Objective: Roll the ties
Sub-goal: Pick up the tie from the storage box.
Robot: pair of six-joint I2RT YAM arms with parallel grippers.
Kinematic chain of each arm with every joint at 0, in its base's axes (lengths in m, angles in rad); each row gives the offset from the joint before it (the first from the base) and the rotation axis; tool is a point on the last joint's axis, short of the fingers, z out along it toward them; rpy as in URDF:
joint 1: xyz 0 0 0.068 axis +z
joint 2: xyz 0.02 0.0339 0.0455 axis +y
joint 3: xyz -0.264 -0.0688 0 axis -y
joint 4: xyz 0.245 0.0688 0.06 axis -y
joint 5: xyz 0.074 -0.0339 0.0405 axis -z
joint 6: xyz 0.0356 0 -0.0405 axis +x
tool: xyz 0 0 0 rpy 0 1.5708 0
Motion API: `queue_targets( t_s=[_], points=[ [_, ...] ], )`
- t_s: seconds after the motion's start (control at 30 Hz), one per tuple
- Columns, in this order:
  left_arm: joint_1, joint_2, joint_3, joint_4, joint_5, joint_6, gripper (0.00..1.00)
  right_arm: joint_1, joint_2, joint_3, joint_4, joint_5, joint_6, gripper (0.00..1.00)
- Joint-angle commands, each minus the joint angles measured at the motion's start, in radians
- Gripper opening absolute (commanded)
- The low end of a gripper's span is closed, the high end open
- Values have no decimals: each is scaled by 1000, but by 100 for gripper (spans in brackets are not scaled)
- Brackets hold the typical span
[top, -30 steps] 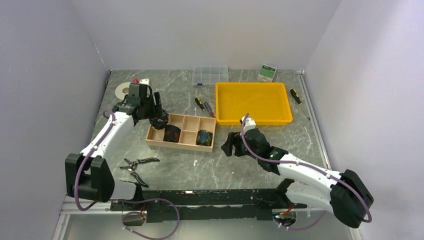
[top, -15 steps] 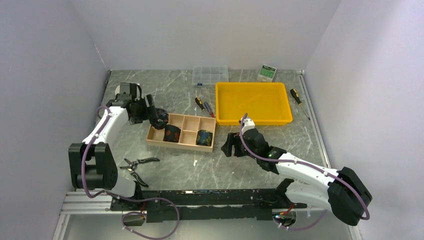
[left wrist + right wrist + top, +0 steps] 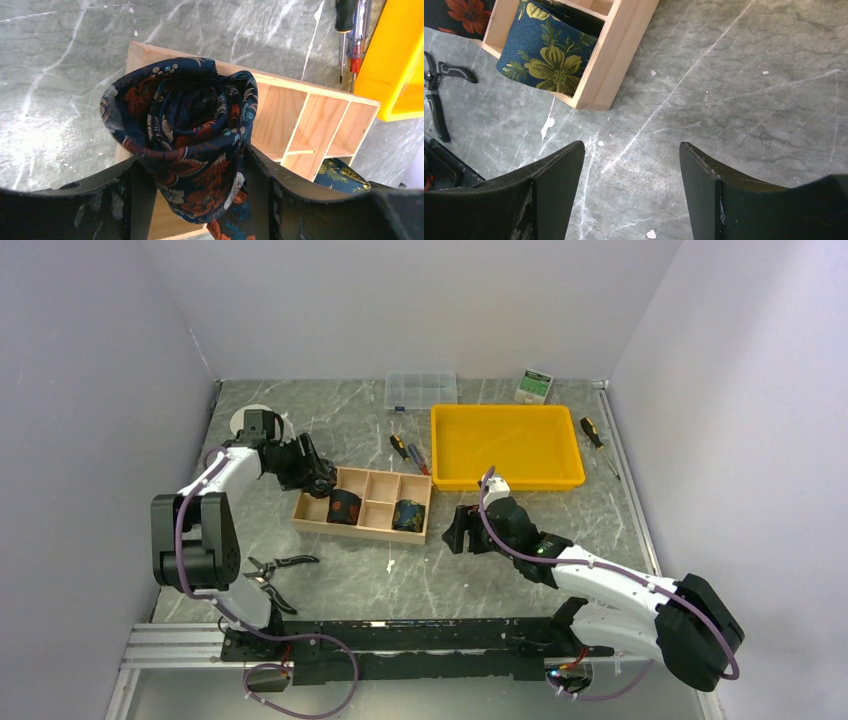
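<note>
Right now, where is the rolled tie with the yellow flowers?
In the top view, the yellow-flowered tie sits in the near right compartment of the wooden box, mid-table, just left of the right fingers.

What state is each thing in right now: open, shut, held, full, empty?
Left fingers: gripping the held tie.
Held tie: rolled, at wooden box's left end.
Right fingers: open, empty.
Wooden box: holds red-flowered tie and yellow-flowered tie, both rolled.
Yellow tray: empty.
Pliers: handles spread.

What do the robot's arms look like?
The left arm and right arm are white tubular links with chunky black joints and purple cables looped along them. A small green light glows on the right arm. Each end effector has two curved black fingers.
</note>
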Motion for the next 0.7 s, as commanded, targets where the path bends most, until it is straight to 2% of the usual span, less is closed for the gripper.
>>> queue_targets(
  t_s=[0.0,0.13,0.37,0.43,0.67],
  points=[
    [2,40,12,28,106,1,62,4,-4,26,25,8,11,74],
    [2,61,2,21,109,13,48,4,-3,26,25,11,10,74],
    [2,6,7,7,83,13,11,3,-6,30,17,14,9,74],
    [2,-26,24,-16,63,15,3,3,-10,33,12,16,8,74],
    [5,-273,57,-71,-111,-26,3,3,-46,47,-18,38,0,74]
  ],
)
